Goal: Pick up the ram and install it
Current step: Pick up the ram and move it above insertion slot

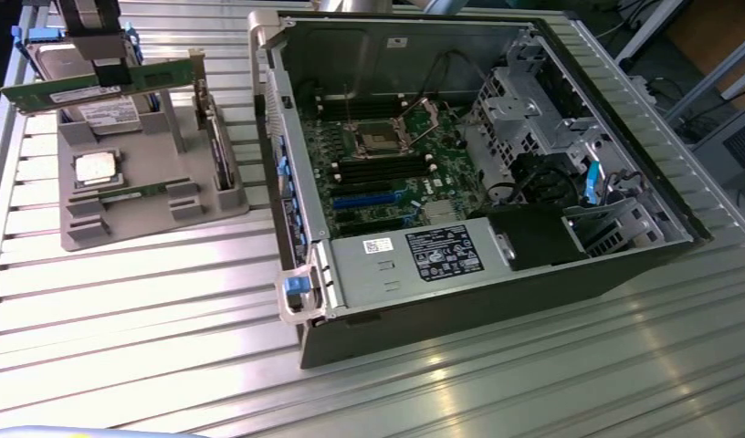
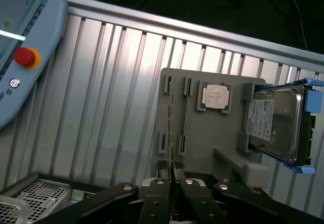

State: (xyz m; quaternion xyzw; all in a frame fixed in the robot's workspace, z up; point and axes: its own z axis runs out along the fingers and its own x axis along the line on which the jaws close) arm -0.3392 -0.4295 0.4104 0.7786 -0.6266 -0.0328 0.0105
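Observation:
My gripper hangs at the far left of the exterior view, shut on the ram. It is a long green stick with a white label, held level and lifted above the grey holder. In the wrist view the ram runs edge-on out from between my fingertips, with the gripper over the holder. A second, alike stick lies in a slot of the holder. The open computer case lies to the exterior view's right, its motherboard exposed.
On the holder sit a square silver processor chip and a silver hard drive in blue brackets. A pendant with a red button lies on the ribbed metal table.

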